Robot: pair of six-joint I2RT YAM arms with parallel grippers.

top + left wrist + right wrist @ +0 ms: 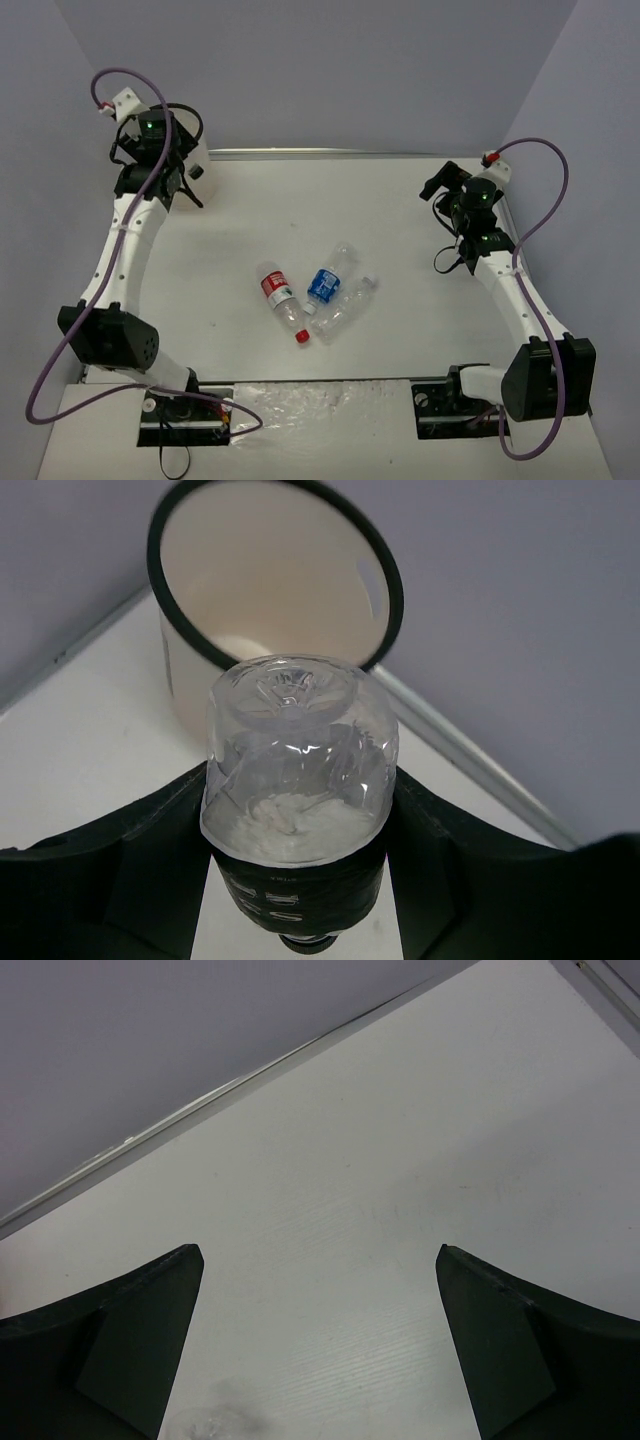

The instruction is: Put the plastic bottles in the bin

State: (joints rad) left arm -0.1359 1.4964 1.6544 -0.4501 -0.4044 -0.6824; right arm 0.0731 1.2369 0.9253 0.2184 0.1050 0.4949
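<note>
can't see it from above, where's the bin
Left wrist view shows the bin at the far left corner of the table, just beyond the bottle in the left gripper.

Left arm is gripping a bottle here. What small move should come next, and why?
Probably ease the left gripper forward until the bottle hangs over the bin. In the left wrist view the bottle is clamped between the fingers, and the open bin lies just ahead, apparently not yet beneath it.

The bin (183,676) is white, black-rimmed; red-labelled bottle (279,291) and blue-labelled bottle (326,282) are clear.
</note>
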